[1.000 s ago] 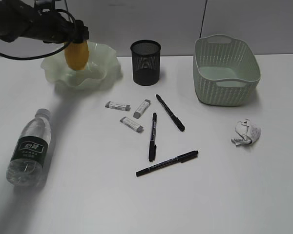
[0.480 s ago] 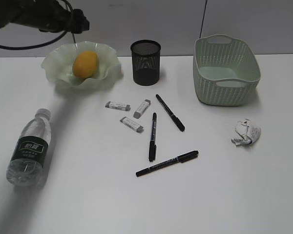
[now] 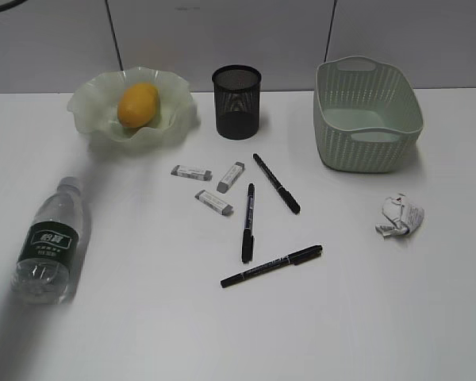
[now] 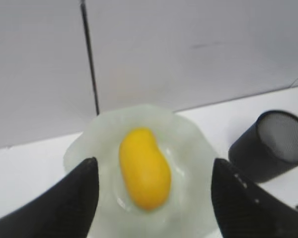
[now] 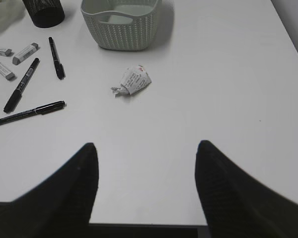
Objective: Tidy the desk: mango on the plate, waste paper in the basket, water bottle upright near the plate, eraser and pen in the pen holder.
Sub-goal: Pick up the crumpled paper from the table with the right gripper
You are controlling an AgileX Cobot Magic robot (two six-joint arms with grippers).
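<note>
The yellow-orange mango (image 3: 138, 105) lies in the wavy-rimmed green plate (image 3: 174, 111) at the back left; both show in the left wrist view, mango (image 4: 144, 167) and plate (image 4: 188, 148). My left gripper (image 4: 154, 171) is open and empty, above the plate, out of the exterior view. The water bottle (image 3: 50, 240) lies on its side at the front left. Three pens (image 3: 247, 221) and three erasers (image 3: 213, 202) lie mid-desk. The waste paper (image 3: 399, 216) lies right of them, also in the right wrist view (image 5: 131, 81). My right gripper (image 5: 146, 148) is open and empty over the desk's front edge.
The black mesh pen holder (image 3: 237, 101) stands behind the pens, right of the plate. The green woven basket (image 3: 366, 113) stands at the back right, empty. A grey wall runs behind the white desk (image 3: 143, 333).
My left gripper let the mango go into the plate, then rose and drew back out of the exterior view. The other things have not moved.
</note>
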